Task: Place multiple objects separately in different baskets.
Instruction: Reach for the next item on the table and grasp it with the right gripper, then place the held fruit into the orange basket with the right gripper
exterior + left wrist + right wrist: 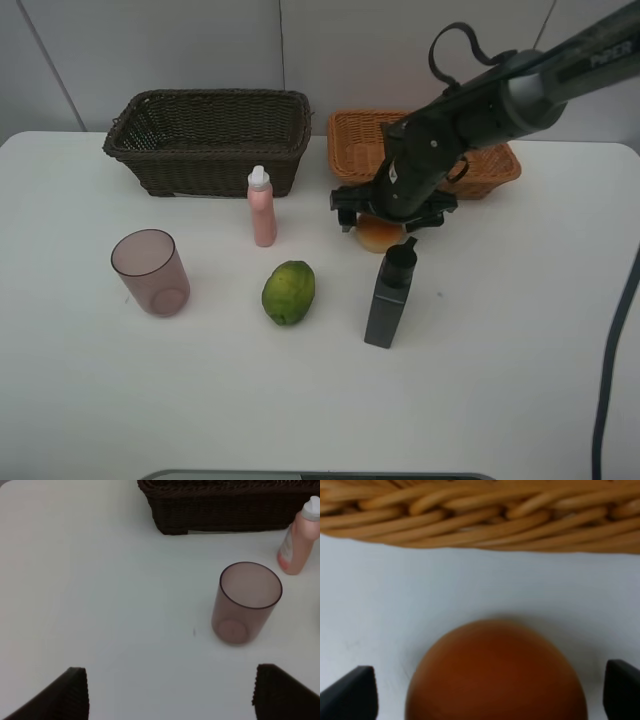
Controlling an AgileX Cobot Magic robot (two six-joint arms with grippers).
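Exterior high view, upper left: dark brown basket (210, 165), upright on the white counter (500, 360). Upper centre-right: orange-tan basket (352, 150), shallower, partly hidden behind the right arm. Just in front of the dark brown basket, near frame centre: pink bottle (263, 212), upright, white cap on. Middle left: mauve cup (150, 272), upright, mouth up, well apart from the pink bottle. Lower centre: green fruit (289, 292), lying on the counter. To its right: dark bottle (388, 300), upright, just below the right claw (388, 218). Right claw: lowered over the orange fruit (380, 238), spread fully, one finger on each side of the fruit, gripping nothing; in the right wrist view both fingertips clear of its skin. Orange fruit: resting on the counter, just in front of the orange-tan basket, apart from its woven wall. Left claw (175, 695): seen in the left wrist view only, spread wide, empty, above bare counter, mauve cup ahead, pink bottle and dark brown basket beyond.
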